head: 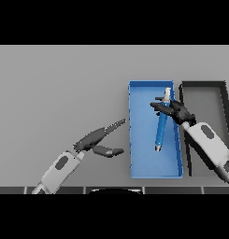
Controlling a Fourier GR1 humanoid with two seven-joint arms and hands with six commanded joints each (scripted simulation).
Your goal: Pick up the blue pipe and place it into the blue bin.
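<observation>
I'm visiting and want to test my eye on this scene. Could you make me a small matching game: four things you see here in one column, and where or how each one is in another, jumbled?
Things:
1. blue pipe
2. blue bin
3. black bin
4. left hand

Places or states:
A. over bare table, fingers straight, holding nothing
B. at the far right, beside the blue one
C. over the blue bin, in the right hand
D. between the left hand and the black bin

Pairs: 1-C, 2-D, 3-B, 4-A
</observation>
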